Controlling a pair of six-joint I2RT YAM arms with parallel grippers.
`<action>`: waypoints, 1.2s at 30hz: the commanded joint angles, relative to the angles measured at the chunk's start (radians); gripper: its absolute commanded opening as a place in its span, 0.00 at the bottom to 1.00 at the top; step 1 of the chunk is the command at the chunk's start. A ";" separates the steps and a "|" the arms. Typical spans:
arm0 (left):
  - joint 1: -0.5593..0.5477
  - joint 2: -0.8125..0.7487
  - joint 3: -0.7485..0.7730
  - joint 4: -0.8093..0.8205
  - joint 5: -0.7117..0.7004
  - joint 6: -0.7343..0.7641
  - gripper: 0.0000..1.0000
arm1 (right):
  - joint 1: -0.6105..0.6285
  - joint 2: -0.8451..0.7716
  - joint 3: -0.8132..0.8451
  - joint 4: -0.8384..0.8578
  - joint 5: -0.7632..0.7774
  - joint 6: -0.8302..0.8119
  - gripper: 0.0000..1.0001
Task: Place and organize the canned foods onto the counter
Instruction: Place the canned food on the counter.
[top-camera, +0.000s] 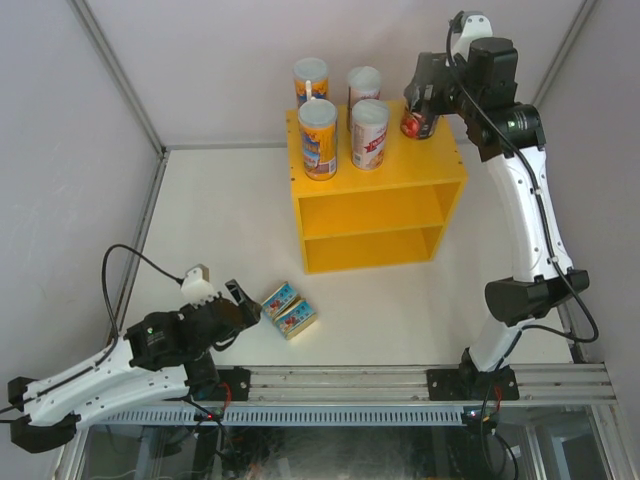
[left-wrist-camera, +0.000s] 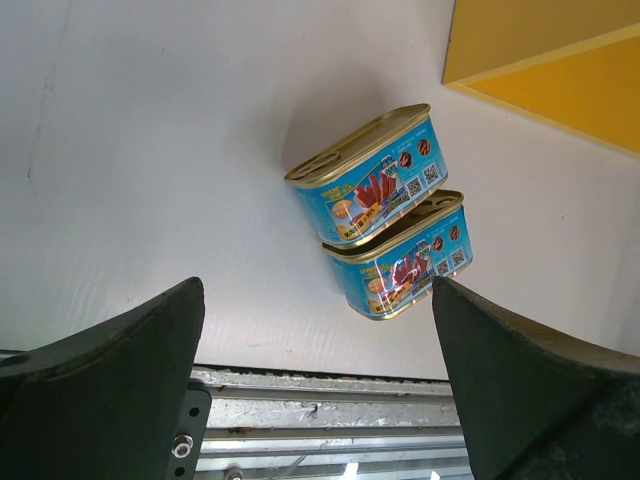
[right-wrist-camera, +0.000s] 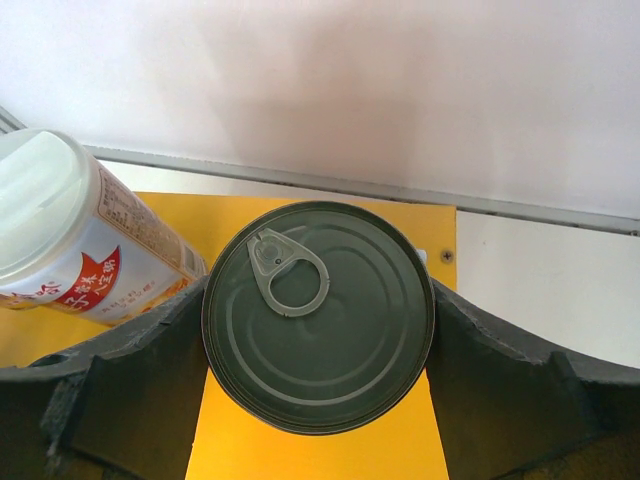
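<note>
The yellow counter (top-camera: 380, 215) stands at the back middle. On its top stand two orange-blue tubes (top-camera: 319, 140) and two white-pink tubes (top-camera: 368, 134). My right gripper (top-camera: 420, 112) is shut on the red-labelled steel can (top-camera: 418, 125) over the counter's top right corner; the can's pull-tab lid (right-wrist-camera: 318, 315) fills the right wrist view between the fingers. Two blue-labelled flat tins (top-camera: 288, 309) lie side by side on the table. My left gripper (top-camera: 243, 305) is open and empty just left of them; the tins (left-wrist-camera: 385, 215) show ahead of its fingers.
White walls enclose the table on three sides. A metal rail (top-camera: 400, 380) runs along the near edge. The counter's inner shelf (top-camera: 375, 231) and lower bay hold nothing. A white-pink tube (right-wrist-camera: 70, 240) stands close to the left of the held can.
</note>
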 joint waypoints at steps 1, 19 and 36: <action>-0.004 0.021 -0.011 0.027 -0.041 -0.019 0.98 | -0.001 -0.006 0.031 0.179 -0.039 0.036 0.00; -0.005 0.024 -0.020 0.012 -0.047 -0.081 0.98 | 0.022 0.017 -0.030 0.255 -0.002 -0.025 0.00; -0.004 0.034 -0.023 0.019 -0.050 -0.090 0.98 | 0.039 0.007 -0.079 0.260 0.018 -0.028 0.19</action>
